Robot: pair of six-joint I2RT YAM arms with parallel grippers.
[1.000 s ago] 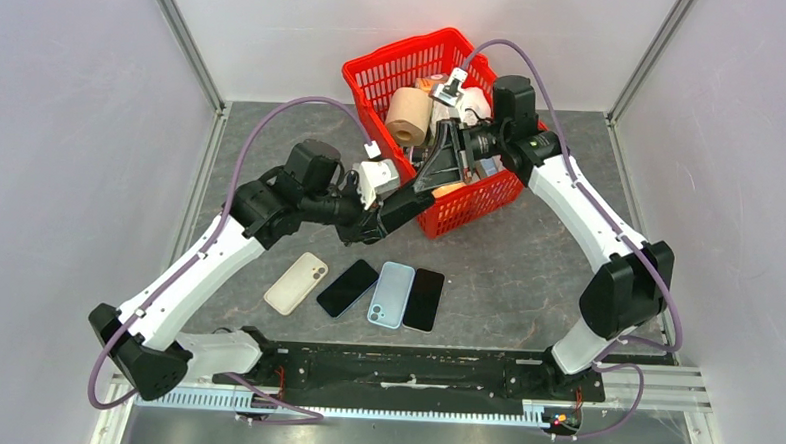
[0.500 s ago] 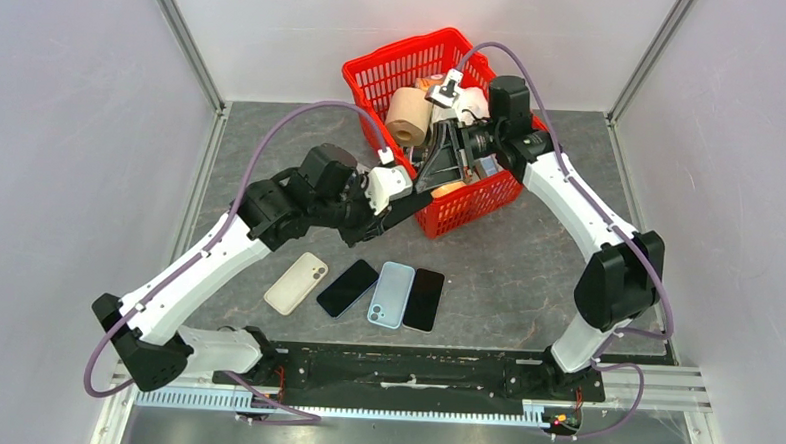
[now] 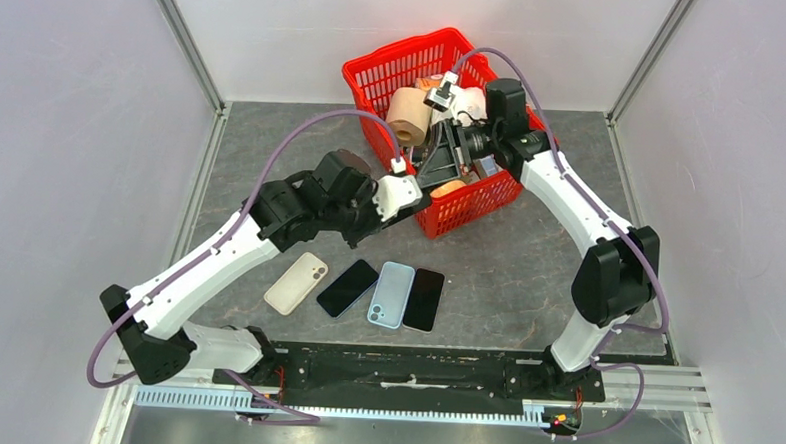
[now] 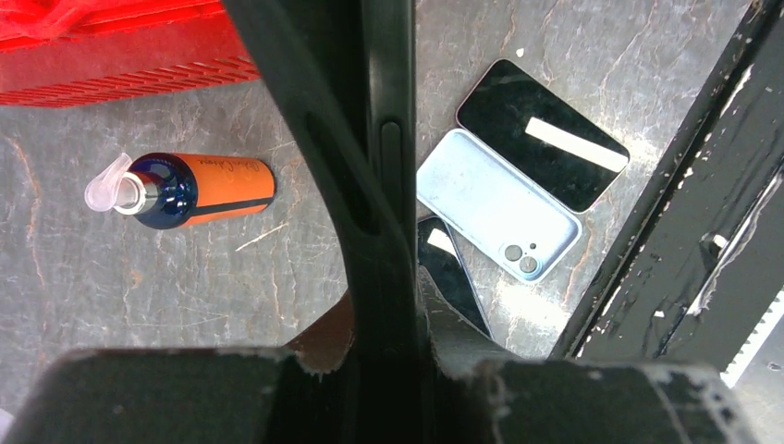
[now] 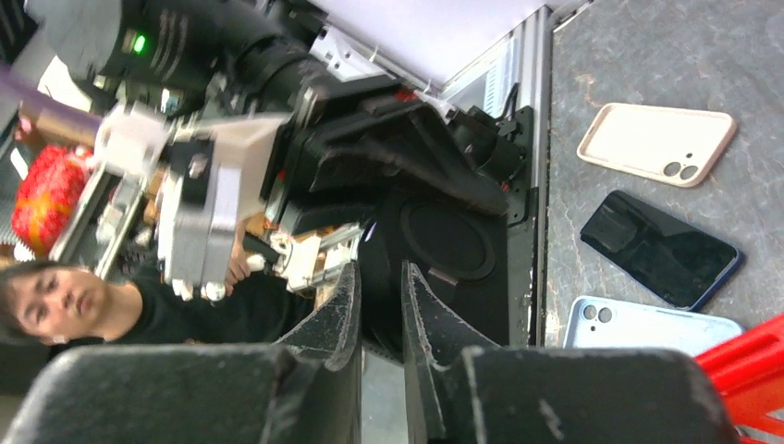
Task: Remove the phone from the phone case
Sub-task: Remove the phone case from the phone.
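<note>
— What do our grippers hold?
— The left gripper [image 4: 388, 305] pinches the black case [image 3: 439, 166] by its edge, and the right gripper [image 5: 380, 296] pinches it too (phone still inside? we cannot tell).
— Where is it?
— In the air, over the red basket's [image 3: 407, 44] near wall, above the tabletop [image 3: 527, 268].

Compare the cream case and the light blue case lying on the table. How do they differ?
Colour: the cream case is off-white, the light blue case pale blue. Place: the cream case ends the row; the light blue case lies between the left dark phone and the right dark phone. Pose: the cream case slants strongly, the light blue case only slightly. Shared: both lie flat on the table, open side up.
</note>
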